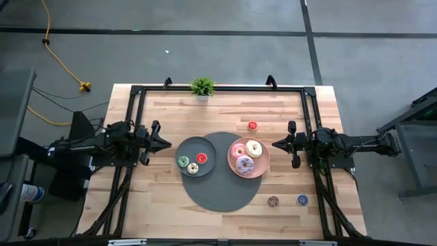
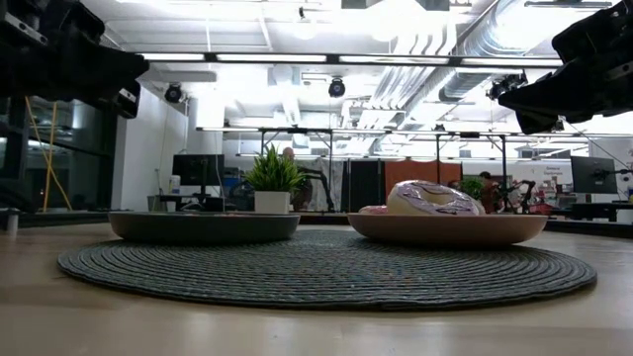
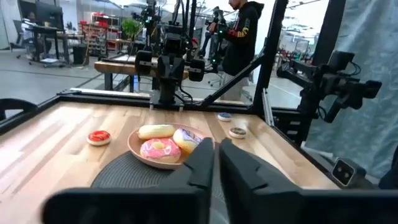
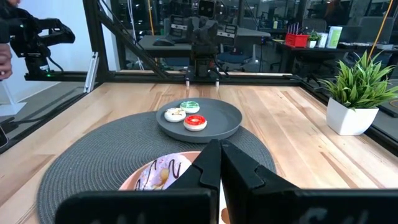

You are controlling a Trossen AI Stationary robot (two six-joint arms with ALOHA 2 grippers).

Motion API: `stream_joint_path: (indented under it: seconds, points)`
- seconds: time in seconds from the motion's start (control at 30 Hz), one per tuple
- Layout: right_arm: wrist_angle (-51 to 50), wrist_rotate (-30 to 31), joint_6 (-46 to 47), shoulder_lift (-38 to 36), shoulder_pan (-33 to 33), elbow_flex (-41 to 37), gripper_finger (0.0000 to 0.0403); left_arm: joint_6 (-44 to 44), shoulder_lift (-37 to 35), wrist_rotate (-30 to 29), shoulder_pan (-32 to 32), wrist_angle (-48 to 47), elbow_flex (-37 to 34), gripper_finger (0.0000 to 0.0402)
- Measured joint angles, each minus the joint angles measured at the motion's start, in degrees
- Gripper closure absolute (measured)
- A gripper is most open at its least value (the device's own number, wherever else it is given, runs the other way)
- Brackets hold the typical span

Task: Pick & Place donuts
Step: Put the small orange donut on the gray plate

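Note:
Three large donuts, pink [image 1: 238, 151], white [image 1: 254, 147] and purple [image 1: 244, 165], lie on the pink plate [image 1: 263, 168]. The grey plate [image 1: 205, 145] holds small green [image 1: 183, 161], red [image 1: 201, 158] and cream [image 1: 192, 168] donuts. Loose on the wood lie a red donut [image 1: 252, 126], a brown one [image 1: 273, 201] and a blue one [image 1: 302, 199]. My left gripper [image 1: 167, 143] hovers shut and level, left of the grey plate. My right gripper [image 1: 275, 144] hovers shut and level, right of the pink plate. Neither holds anything.
Both plates rest on a round dark woven mat [image 1: 222, 191] at the table's middle. A small potted plant [image 1: 202, 87] stands at the far edge. A black frame [image 1: 218, 89] runs round the table. A person [image 3: 242, 34] stands beyond the table in the left wrist view.

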Motion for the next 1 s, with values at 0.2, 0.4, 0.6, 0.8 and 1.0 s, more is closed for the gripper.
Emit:
stream_joint_path:
  seconds: [0.2, 0.4, 0.6, 0.8, 1.0]
  points:
    - [0.0, 0.0, 0.0, 0.0, 0.0, 0.0, 0.0402, 0.6, 1.6, -0.1, 0.0, -0.1, 0.0, 0.0390]
    - [0.1, 0.0, 0.0, 0.0, 0.0, 0.0, 0.0402, 4.4, 2.1, -4.6, 0.0, -0.7, 0.0, 0.0399]
    - [0.1, 0.0, 0.0, 0.0, 0.0, 0.0, 0.0402, 6.6, 2.1, -11.2, 0.0, -2.8, 0.5, 0.0399]
    - [0.1, 0.0, 0.0, 0.0, 0.0, 0.0, 0.0402, 6.3, 2.1, -11.6, 0.0, -2.8, 0.6, 0.0399]
    - [0.1, 0.0, 0.0, 0.0, 0.0, 0.0, 0.0402, 6.2, 2.1, -11.6, 0.0, -2.8, 0.6, 0.0399]
